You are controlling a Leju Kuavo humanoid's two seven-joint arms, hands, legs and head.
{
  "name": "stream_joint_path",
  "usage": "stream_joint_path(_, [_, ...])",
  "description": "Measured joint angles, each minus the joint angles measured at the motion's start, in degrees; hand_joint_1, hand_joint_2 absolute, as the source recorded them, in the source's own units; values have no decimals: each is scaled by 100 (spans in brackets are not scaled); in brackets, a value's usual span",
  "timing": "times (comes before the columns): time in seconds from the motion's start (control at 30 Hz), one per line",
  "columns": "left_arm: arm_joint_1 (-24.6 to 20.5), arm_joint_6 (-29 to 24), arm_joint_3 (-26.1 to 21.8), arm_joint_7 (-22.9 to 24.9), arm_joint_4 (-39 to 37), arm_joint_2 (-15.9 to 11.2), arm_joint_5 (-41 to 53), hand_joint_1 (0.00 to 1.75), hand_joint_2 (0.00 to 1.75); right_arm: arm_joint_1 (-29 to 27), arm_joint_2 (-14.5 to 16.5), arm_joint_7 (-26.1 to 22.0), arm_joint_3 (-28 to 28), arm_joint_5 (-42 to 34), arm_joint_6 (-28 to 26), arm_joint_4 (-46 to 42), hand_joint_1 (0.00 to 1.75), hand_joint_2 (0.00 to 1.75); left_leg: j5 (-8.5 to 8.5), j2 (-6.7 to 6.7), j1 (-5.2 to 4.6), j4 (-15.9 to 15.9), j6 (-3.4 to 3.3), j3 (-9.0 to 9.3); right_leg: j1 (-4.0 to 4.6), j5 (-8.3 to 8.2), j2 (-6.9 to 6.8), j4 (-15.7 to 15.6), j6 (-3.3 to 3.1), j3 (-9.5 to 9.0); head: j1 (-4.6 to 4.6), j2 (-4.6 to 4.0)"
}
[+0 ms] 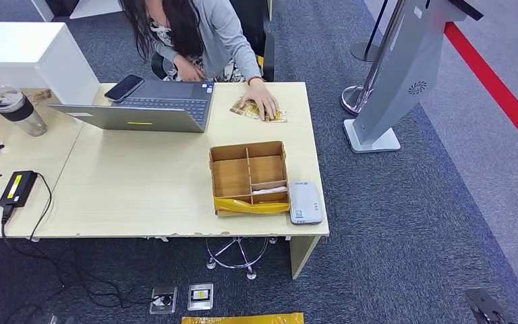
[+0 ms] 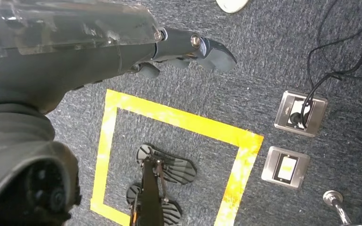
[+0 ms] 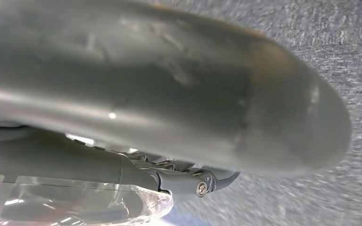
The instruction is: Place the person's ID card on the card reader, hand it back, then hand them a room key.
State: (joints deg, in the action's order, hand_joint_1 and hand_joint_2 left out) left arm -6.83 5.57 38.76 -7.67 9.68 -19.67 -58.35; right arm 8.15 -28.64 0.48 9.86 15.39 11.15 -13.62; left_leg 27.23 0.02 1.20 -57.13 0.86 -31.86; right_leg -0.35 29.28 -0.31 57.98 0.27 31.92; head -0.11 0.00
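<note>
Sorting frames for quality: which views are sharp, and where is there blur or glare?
Head view: sharp, evenly lit, soft shadows on the table. Left wrist view: carpet crisp, left hand nearly in focus. Right wrist view: right hand fills it, badly blurred, with glare streaks.

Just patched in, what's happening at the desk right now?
A person sits across the desk, one hand pressing a small patterned item, maybe a card sleeve, flat on the desktop beside the laptop. The white card reader sits at the near edge with nothing on it, next to the wooden divided tray. The robot's left hand and right hand hang over the carpet, holding nothing I can see.
</note>
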Motion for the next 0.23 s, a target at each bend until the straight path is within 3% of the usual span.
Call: stream_joint_path(0.23, [0, -27, 2, 2, 0, -33, 82, 0, 0, -153, 297, -179, 278, 308, -470, 91, 0, 0, -3, 2, -1, 0, 3, 4, -1, -1, 4, 0, 0, -2, 0, 0])
